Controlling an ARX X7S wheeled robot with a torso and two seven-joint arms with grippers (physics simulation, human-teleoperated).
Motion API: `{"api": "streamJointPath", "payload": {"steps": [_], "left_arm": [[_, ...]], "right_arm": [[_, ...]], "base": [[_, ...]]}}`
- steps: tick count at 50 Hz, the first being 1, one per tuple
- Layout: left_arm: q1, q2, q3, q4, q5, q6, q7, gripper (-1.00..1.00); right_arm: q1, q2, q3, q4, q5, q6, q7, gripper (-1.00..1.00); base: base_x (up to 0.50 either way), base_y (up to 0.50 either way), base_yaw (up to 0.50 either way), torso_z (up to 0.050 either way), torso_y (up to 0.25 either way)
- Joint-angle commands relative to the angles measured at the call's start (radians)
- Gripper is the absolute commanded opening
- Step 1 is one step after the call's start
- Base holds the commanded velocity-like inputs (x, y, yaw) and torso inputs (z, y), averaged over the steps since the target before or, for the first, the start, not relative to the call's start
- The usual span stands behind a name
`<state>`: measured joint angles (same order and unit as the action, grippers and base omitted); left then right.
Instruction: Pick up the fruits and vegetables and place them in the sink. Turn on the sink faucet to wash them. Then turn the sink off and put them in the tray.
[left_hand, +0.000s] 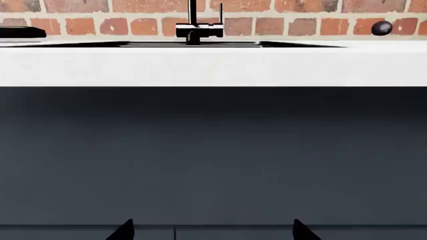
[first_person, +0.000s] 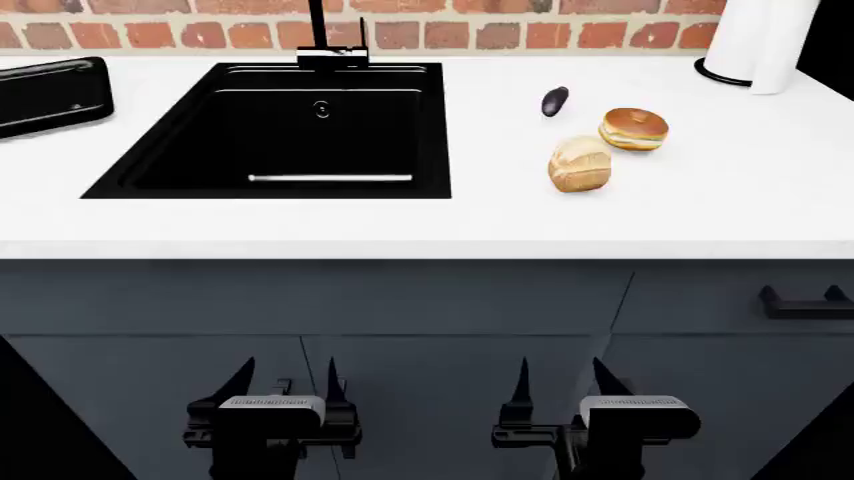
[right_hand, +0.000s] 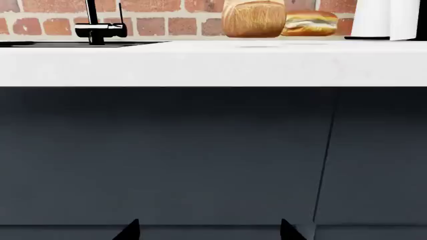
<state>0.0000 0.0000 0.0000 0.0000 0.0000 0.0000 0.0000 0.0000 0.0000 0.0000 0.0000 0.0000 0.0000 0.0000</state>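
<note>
A small dark purple eggplant (first_person: 555, 101) (left_hand: 381, 28) lies on the white counter to the right of the sink (first_person: 187, 150). The black basin holds nothing. The slim black faucet (first_person: 327, 40) (left_hand: 197, 27) (right_hand: 99, 27) stands at its back rim, with its thin lever upright. A glossy black tray (first_person: 47, 95) (left_hand: 20, 32) sits at the far left of the counter. My left gripper (first_person: 284, 385) (left_hand: 213, 232) and right gripper (first_person: 558, 385) (right_hand: 210, 232) hang open and empty. Both are below the counter edge, in front of the dark cabinet doors.
A tan bread roll (first_person: 581, 163) (right_hand: 253, 19) and a sliced bagel (first_person: 634, 128) (right_hand: 310, 23) lie near the eggplant. A white paper towel roll (first_person: 761, 40) stands at the back right. The counter's front edge is behind both grippers. A cabinet handle (first_person: 805, 300) sticks out at the right.
</note>
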Motion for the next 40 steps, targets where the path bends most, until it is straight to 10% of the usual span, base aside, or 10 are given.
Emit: {"api": "streamJointPath", "payload": {"steps": [1, 11, 18, 26, 34, 40], "left_arm": [[0.004, -0.018, 0.020, 0.006, -0.036, 0.021, 0.006, 1.00], [0.013, -0.071, 0.049, 0.153, -0.149, -0.171, 0.037, 1.00], [-0.038, -0.157, 0.116, 0.566, -0.168, -0.574, 0.029, 1.00], [-0.413, -0.245, 0.148, 0.829, -0.294, -1.204, 0.083, 1.00], [-1.030, -0.202, 0.095, 0.497, -0.418, -1.566, 0.220, 1.00], [-1.260, -0.221, 0.291, 0.034, -0.342, -1.234, 0.333, 1.00]], "right_arm": [[-0.010, 0.015, -0.006, -0.012, 0.031, -0.015, 0.020, 1.00], [-0.037, 0.063, -0.050, -0.171, 0.039, 0.036, 0.044, 1.00], [0.035, 0.148, -0.108, -0.689, 0.042, 0.482, -0.019, 1.00], [0.447, 0.233, -0.043, -0.960, 0.144, 1.201, -0.109, 1.00], [1.000, 0.261, 0.173, -0.706, 0.466, 1.570, -0.184, 1.00], [1.239, 0.359, 0.035, -0.315, 0.447, 1.367, -0.243, 1.00]], "base": [[0.00, 0.00, 0.00, 0.000, 0.000], [0.00, 0.00, 0.00, 0.045, 0.001], [0.00, 0.00, 0.00, 0.050, 0.000], [0.00, 0.00, 0.00, 0.050, 0.000], [0.00, 0.00, 0.00, 0.046, 0.000], [0.22, -0.13, 0.00, 0.000, 0.000]]}}
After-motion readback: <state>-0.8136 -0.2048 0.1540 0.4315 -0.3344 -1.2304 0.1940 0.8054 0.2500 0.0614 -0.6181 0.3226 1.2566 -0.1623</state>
